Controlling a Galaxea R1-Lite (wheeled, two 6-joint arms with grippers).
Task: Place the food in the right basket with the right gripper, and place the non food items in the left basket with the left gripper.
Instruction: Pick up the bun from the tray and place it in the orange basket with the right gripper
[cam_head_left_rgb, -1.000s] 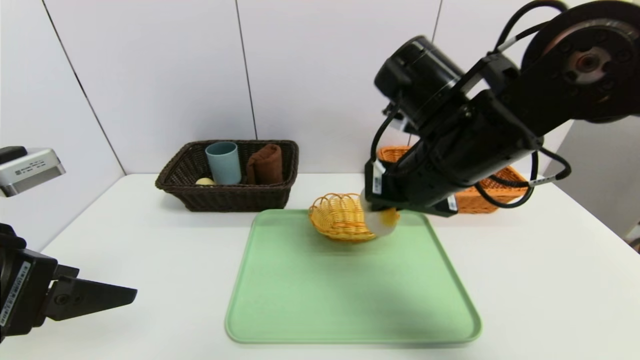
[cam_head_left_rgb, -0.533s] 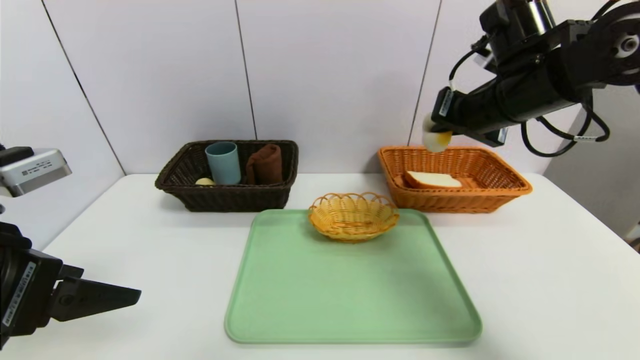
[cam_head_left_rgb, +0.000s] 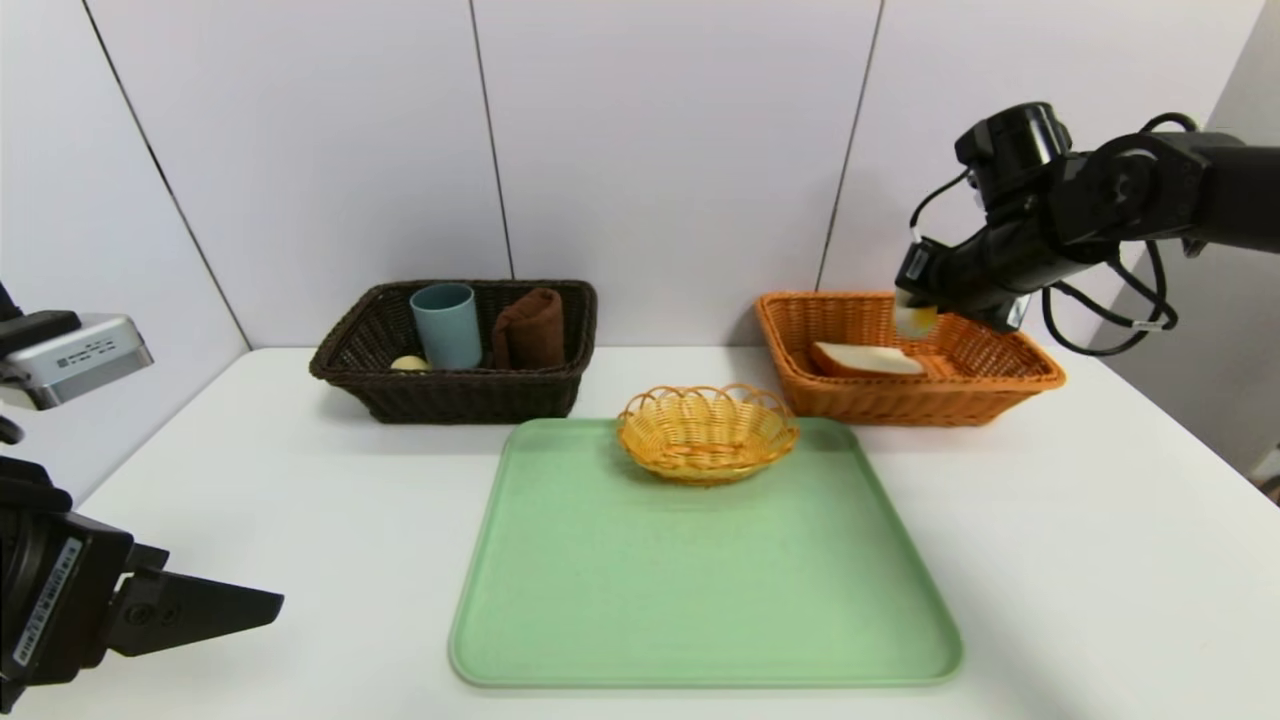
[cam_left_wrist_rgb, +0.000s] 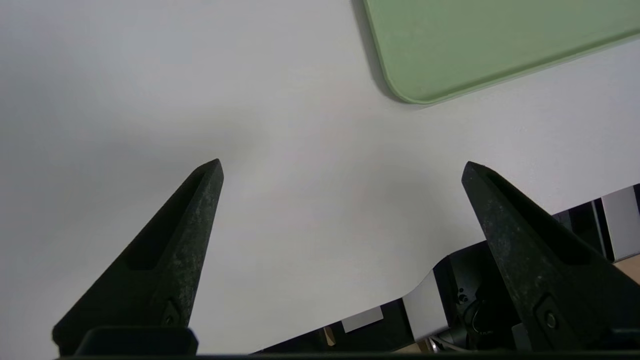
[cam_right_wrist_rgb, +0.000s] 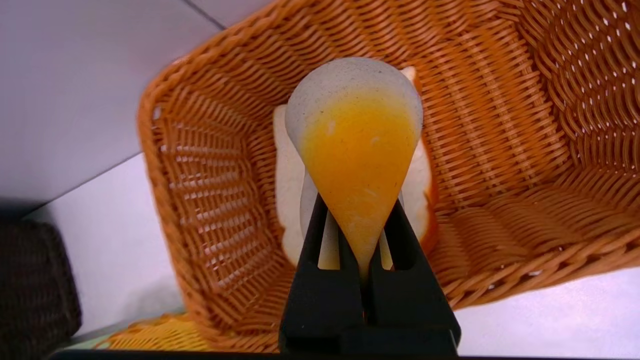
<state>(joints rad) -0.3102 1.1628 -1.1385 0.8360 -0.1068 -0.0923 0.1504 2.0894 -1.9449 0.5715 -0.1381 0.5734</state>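
Note:
My right gripper (cam_head_left_rgb: 915, 318) hangs over the orange-tan right basket (cam_head_left_rgb: 1000, 385), shut on the white bun with the orange-yellow top (cam_head_left_rgb: 916, 321). In the right wrist view the squeezed bun (cam_right_wrist_rgb: 357, 145) bulges out past the right gripper (cam_right_wrist_rgb: 357, 210), above the bread slice (cam_right_wrist_rgb: 287, 200) lying in the right basket (cam_right_wrist_rgb: 210, 190). The bread slice (cam_head_left_rgb: 865, 358) rests on the basket floor. The dark left basket (cam_head_left_rgb: 450, 395) holds the grey-blue cup (cam_head_left_rgb: 446, 325), the rolled brown towel (cam_head_left_rgb: 528, 328) and a small round pale-yellow object. My left gripper (cam_head_left_rgb: 265, 603) (cam_left_wrist_rgb: 342, 167) stands open over bare table at the near left.
A green tray (cam_head_left_rgb: 700, 600) lies in the middle of the white table, with a small round yellow wicker basket (cam_head_left_rgb: 706, 432) on its far edge. A corner of the tray (cam_left_wrist_rgb: 500, 45) shows in the left wrist view. White wall panels stand close behind both large baskets.
My right arm has swung from the small yellow basket up and to the right with the bun, then come down over the right basket. The left arm has barely shifted.

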